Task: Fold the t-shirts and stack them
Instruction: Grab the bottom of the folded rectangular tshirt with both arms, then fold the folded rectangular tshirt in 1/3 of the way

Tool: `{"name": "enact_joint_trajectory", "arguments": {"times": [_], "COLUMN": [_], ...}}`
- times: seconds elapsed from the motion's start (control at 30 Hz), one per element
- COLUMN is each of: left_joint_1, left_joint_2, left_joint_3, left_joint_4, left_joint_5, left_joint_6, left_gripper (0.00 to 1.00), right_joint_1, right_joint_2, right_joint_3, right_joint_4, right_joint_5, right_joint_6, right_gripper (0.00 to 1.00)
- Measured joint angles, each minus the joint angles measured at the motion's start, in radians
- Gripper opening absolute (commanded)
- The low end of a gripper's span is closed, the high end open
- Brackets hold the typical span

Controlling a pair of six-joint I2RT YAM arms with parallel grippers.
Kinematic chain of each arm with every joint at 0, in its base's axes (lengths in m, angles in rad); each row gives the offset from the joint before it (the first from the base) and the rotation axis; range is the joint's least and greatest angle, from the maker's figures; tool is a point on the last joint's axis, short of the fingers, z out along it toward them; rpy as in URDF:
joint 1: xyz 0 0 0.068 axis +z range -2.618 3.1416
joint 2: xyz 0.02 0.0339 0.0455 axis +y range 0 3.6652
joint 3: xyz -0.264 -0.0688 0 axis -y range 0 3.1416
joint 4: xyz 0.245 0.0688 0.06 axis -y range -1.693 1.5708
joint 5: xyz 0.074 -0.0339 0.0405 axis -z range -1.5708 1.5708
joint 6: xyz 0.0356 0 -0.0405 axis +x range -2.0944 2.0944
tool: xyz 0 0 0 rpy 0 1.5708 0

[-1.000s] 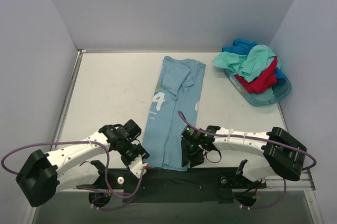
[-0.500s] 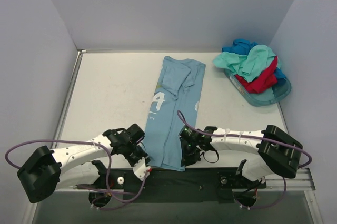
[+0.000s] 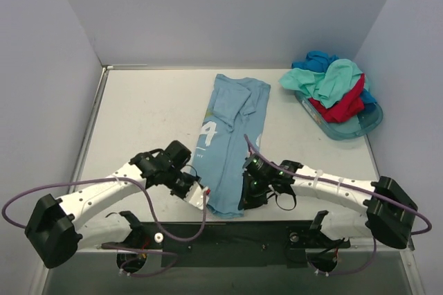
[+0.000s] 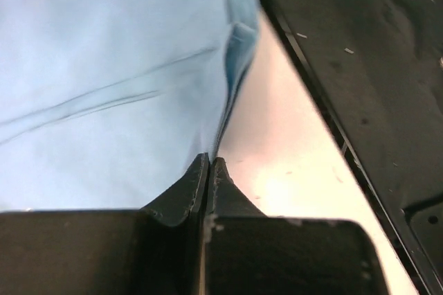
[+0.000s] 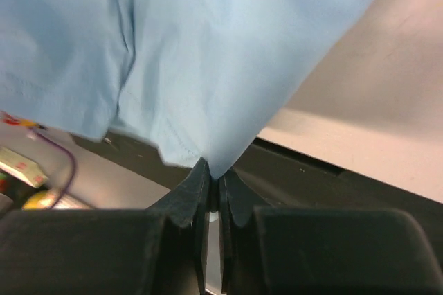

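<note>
A light sky-blue t-shirt (image 3: 232, 129) with white print lies folded into a long strip down the middle of the table. My left gripper (image 3: 201, 194) is shut on the shirt's near left corner, and in the left wrist view its fingertips (image 4: 210, 161) pinch the edge of the blue cloth (image 4: 104, 66). My right gripper (image 3: 246, 201) is shut on the near right corner. In the right wrist view the cloth (image 5: 208, 46) hangs up out of the closed tips (image 5: 213, 170). Mint-green (image 3: 325, 80), red (image 3: 342, 108) and deeper blue (image 3: 315, 59) t-shirts are heaped at the back right.
The heap sits in a translucent teal tub (image 3: 356, 129) against the right wall. A black strip (image 3: 228, 236) runs along the table's near edge between the arm bases. Grey walls close in the left, back and right sides.
Both grippers have closed on the shirt's near hem corners. They have drawn the hem up and away from the black strip, towards the middle of the table.
</note>
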Motion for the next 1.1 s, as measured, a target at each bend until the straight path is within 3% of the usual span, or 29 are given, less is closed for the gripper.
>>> {"name": "enact_joint_trajectory", "arguments": {"times": [0.27,0.5,0.83,1.1], "left_joint_1": [0.219,0.254,0.315,0.325], "left_joint_2": [0.219,0.478,0.722,0.84], "left_joint_3": [0.281,0.472,0.694,0.773], "left_joint_4": [0.034,0.16,0.312,0.358], "left_joint_5": [0.068,0.012,-0.092,-0.096], "left_joint_6": [-0.261,-0.428,-0.483,-0.488], "left_gripper": [0.0,0.0,0.0,0.0], "right_joint_1": [-0.327,-0.571,-0.743,-0.773], "right_joint_2": [-0.052,0.163,0.408,0.551], "right_joint_3": [0.117,0.291,0.468,0.589], "right_joint_4": [-0.046,-0.06,-0.082,-0.101], "right_joint_5": [-0.024,-0.108,-0.2,-0.222], "right_joint_6": [-0.127,-0.29,-0.415,-0.462], "right_gripper": [0.0,0.0,0.0,0.0]}}
